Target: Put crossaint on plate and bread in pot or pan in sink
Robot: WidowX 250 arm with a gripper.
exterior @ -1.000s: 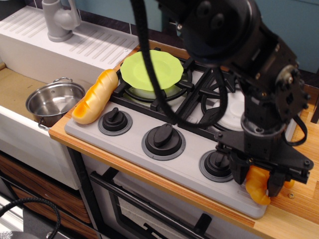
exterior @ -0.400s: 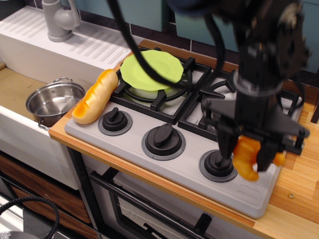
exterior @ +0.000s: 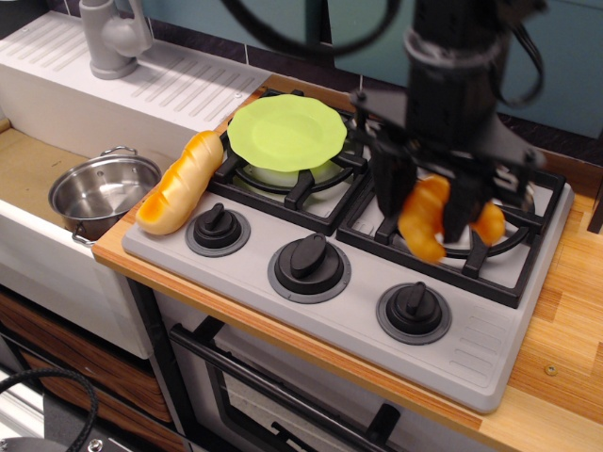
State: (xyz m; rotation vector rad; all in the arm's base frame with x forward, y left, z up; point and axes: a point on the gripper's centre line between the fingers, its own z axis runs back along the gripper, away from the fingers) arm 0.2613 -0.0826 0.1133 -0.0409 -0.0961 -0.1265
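The crossaint (exterior: 424, 218), clamped in the end effector (exterior: 431, 215), has been lifted off the counter's front right corner and now hangs over the right burner, nearer the plate (exterior: 285, 132). The bread (exterior: 179, 183) lies unmoved beside the sink (exterior: 33, 174).

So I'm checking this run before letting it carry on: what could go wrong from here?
The pincer holds the crossaint with much of the pastry hanging below the fingers, so it might slip and drop onto the burner grate short of the plate. The bread lies at the stove's edge beside the sink, and a nudge could roll it off, missing the pot.
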